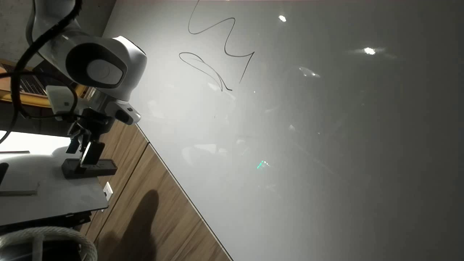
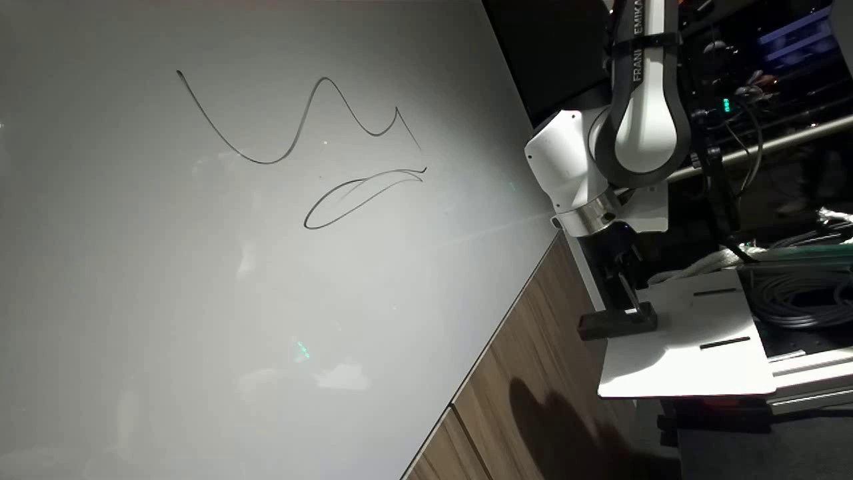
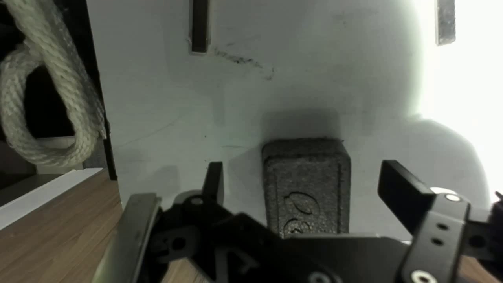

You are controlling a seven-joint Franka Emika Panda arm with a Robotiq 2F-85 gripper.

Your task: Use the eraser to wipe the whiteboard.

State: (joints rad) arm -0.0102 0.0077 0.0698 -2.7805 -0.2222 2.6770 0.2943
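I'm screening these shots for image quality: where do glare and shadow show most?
In an exterior view, sharp glints sit on the whiteboard; in both exterior views, dark shadows fall on the wood panels; in the wrist view, the tabletop is washed out to white at upper right, with softer shadow beside the eraser.
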